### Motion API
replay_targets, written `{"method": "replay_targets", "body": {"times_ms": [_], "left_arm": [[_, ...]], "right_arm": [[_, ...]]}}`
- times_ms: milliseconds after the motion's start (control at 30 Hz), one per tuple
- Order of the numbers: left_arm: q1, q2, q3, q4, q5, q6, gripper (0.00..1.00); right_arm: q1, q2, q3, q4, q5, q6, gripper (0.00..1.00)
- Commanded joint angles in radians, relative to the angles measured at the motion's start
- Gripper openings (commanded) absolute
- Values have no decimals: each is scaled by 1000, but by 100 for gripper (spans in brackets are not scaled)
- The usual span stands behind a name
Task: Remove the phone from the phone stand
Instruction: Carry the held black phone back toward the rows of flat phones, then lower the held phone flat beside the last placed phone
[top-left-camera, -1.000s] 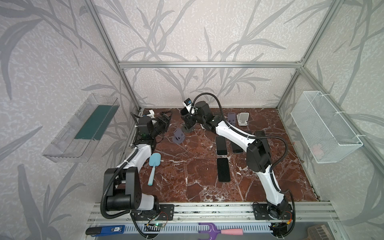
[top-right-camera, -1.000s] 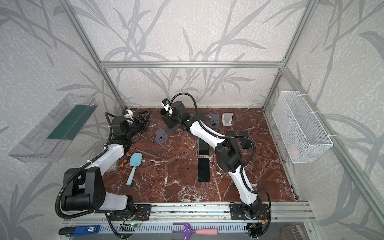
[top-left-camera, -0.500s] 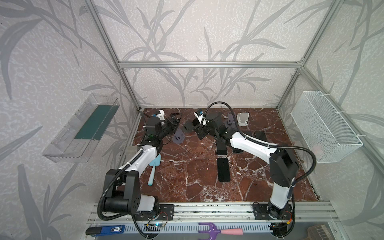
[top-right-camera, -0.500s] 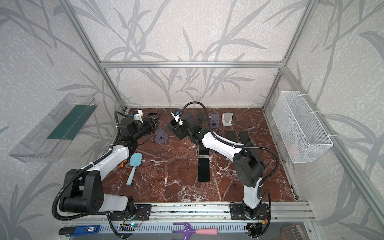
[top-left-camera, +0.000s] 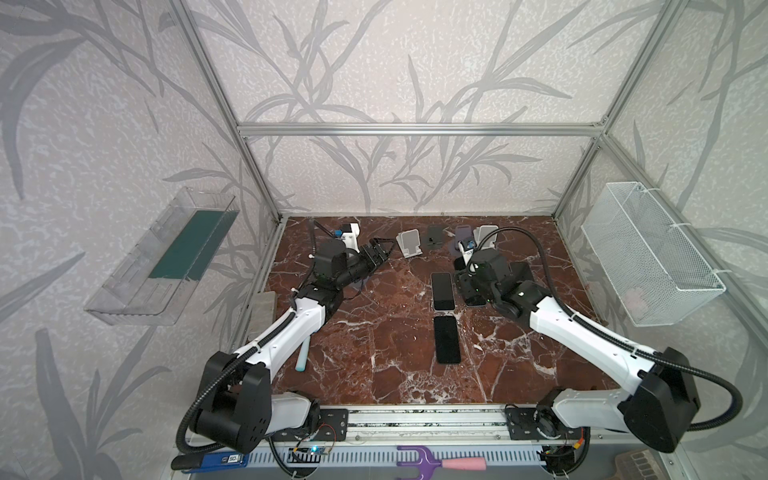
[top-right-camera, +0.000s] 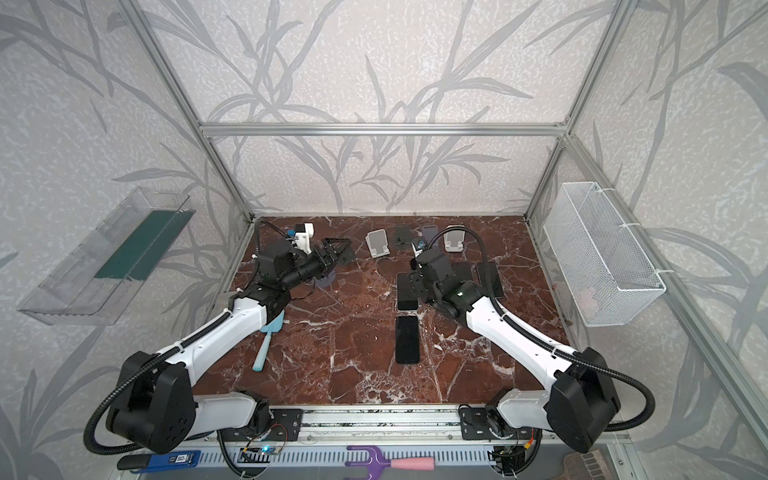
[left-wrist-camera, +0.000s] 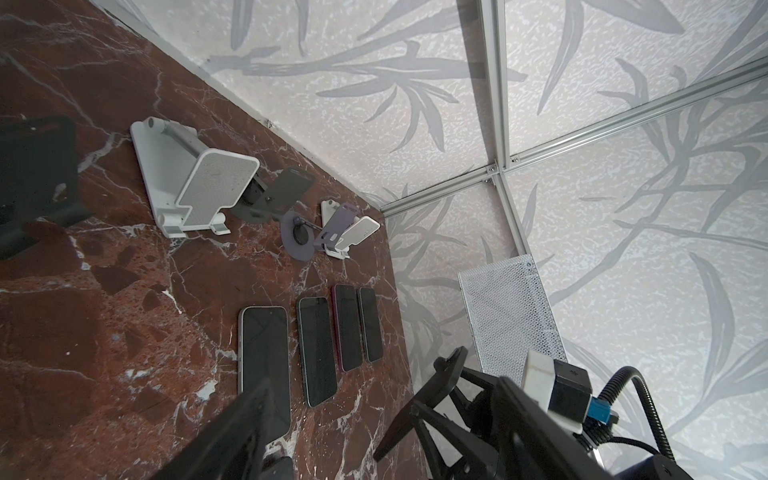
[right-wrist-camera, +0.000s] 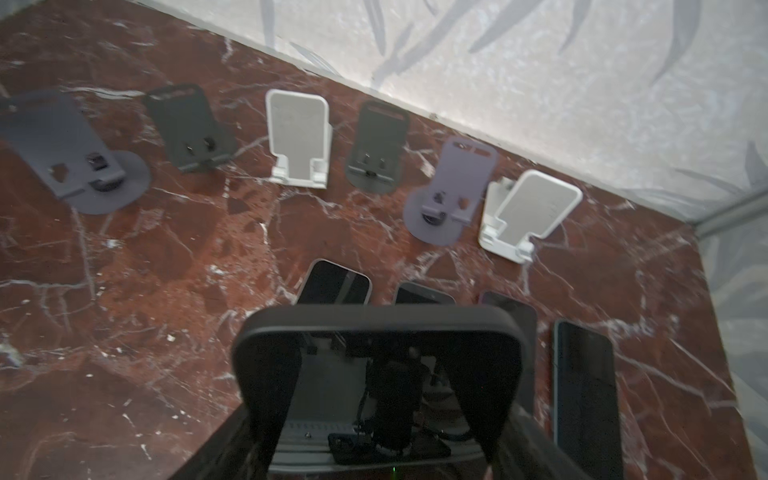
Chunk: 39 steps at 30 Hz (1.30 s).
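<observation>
At lower centre my right gripper (right-wrist-camera: 380, 353) grasped the phone (right-wrist-camera: 328, 386), clear of the stands (right-wrist-camera: 297, 137), and next it needed laying flat on the desk (right-wrist-camera: 124, 332).

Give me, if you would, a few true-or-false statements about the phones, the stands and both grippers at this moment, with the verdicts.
1. Every phone stand in the row is empty. True.
2. The right gripper has its jaws closed on a phone. True.
3. The left gripper grips the teal spatula. False: its jaws are open and empty, and the spatula lies loose on the table.
4. Only one phone lies flat on the table. False: several loose phones do; the left wrist view shows four in a row.
</observation>
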Motion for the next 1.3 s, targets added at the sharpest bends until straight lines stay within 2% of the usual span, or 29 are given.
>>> {"method": "replay_targets", "body": {"times_ms": [0,367,467,667,967,1100,1267], "left_arm": [[-6,-4,39,-11,6,15,83],[-40,21,32,43,40,-33,83],[-65,25,19,113,59,-58,83],[-122,60,17,250,136,-129,84],[-107,59,14,246,129,-123,84],[-81,76,20,241,140,-126,84],[-46,98,6,318,154,-194,84]], "right_arm": [[-46,-82,-46,-123,18,65,66],[-135,-218,-131,-251,-10,121,67],[-161,-240,-165,-248,-43,139,67],[-167,-171,-195,-224,-125,167,66],[-167,-120,-221,-219,-186,219,65],[-167,-89,-148,-297,-233,231,65],[-167,-37,-102,-370,-282,230,65]]}}
